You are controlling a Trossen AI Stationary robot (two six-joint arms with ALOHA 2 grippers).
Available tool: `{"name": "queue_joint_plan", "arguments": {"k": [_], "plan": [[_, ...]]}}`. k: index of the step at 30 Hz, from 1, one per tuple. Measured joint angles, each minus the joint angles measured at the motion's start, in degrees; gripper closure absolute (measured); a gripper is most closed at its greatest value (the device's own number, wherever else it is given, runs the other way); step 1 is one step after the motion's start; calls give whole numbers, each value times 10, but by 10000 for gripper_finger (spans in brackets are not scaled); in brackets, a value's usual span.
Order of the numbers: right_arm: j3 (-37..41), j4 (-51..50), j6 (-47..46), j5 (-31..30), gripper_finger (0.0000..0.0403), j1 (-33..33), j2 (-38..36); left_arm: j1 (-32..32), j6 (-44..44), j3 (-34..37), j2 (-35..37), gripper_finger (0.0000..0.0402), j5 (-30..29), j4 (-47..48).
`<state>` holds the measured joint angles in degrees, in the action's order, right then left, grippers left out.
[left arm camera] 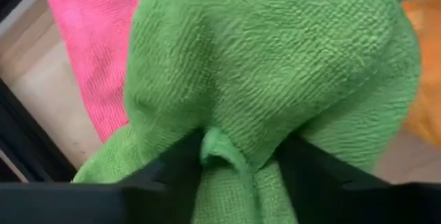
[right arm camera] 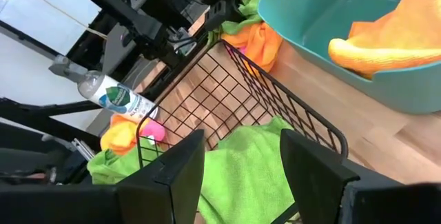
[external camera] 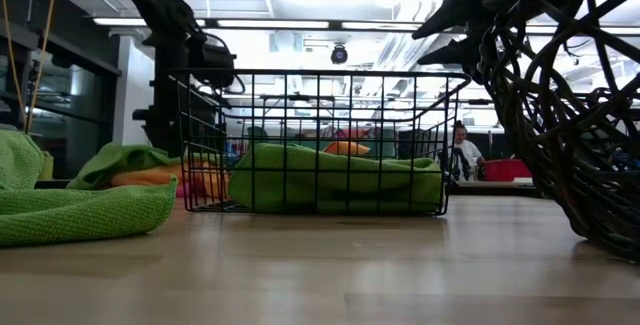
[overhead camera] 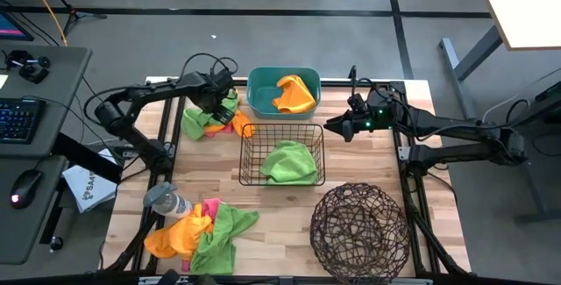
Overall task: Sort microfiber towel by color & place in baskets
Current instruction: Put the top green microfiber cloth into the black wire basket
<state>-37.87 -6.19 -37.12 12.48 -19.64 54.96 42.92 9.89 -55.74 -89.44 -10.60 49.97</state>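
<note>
Lab or open-plan office: beside the wooden table (overhead camera: 289, 224) sit a keyboard (overhead camera: 19, 120) and mouse (overhead camera: 26, 186) (grey desk); beyond it, ceiling strip lights (external camera: 330, 23), a seated person (external camera: 463, 152).

Wire basket (overhead camera: 282, 153) between tub (overhead camera: 263, 99) and twig basket (overhead camera: 361, 231)

orange towel (overhead camera: 295, 93) in teal tub (overhead camera: 263, 101), green towel (overhead camera: 290, 162) in wire basket (overhead camera: 250, 158), twig basket (overhead camera: 359, 228) empty

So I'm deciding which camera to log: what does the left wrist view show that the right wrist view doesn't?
Only the left wrist view shows the left pincer closing on a green towel, with a pink towel on the table beneath. Only the right wrist view shows the open right pincer, the teal tub, the wire basket and a bottle. Both show orange cloth.
</note>
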Motion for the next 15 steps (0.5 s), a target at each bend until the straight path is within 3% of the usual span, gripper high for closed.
{"name": "queue_joint_plan", "arguments": {"k": [3, 4, 8, 11, 15], "plan": [[0, 3, -4, 0, 219, 0, 0, 0, -26, 0, 6, 365, -7, -2], [0, 10, -7, 0, 219, 0, 0, 0, -27, 0, 16, 381, -13, 0], [0, 67, -46, 3, 219, 0, -14, -9, -52, -34, 104, 396, -63, 27], [0, 137, -61, -2, 219, 0, -30, -19, -70, -74, 190, 396, -68, 36], [0, 205, -66, -50, 219, 0, -53, -39, -88, -117, 297, 399, -82, 17]]}}
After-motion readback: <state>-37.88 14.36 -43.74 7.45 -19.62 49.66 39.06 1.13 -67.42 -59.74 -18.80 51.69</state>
